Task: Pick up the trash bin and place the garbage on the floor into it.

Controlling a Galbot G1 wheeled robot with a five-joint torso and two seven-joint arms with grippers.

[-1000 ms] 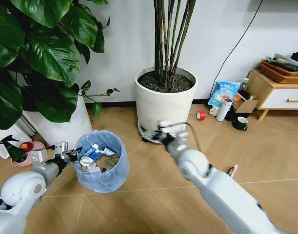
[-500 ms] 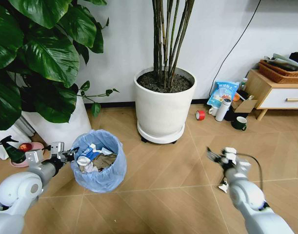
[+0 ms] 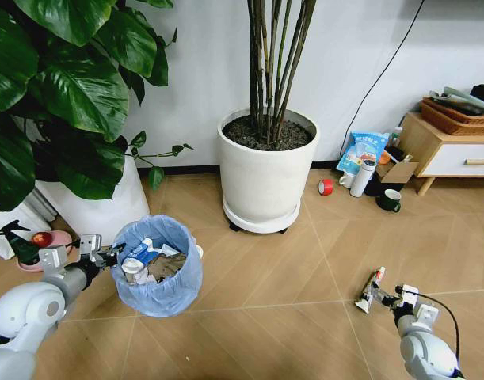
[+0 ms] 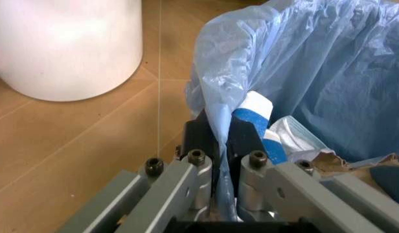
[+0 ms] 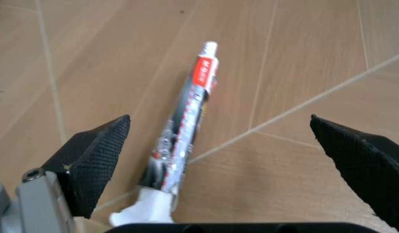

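Down at 5 o'clock of the head view, right pincer [image 3: 384, 299] hangs low over the floor [image 3: 289, 332], fingers spread wide, nothing held. Right wrist view puts the toothpaste-style tube [image 5: 183, 141] between the two black pads [image 5: 96, 160], lying flat, red-and-white cap end pointing away from the pincer. Pads are well apart from it on both sides.

Left pincer [image 4: 220, 160] at 8 o'clock is clamped at the rim of the trash bin [image 3: 158, 273], pinching the light-blue bag [image 4: 303, 68] film between the fingers. Bin sits beside the white plant pot [image 3: 265, 170] and already carries paper, wrappers and a cup.

Risks, my read:
- Tube sits skewed to the pad line, off toward the left pad. Closing as is may catch it near one end, so it pivots or squirts out.
- Flat thin body on wood: pads could hit floor before they bite.
- Left grip is only slick bag film; bin may slip or tilt and spill.
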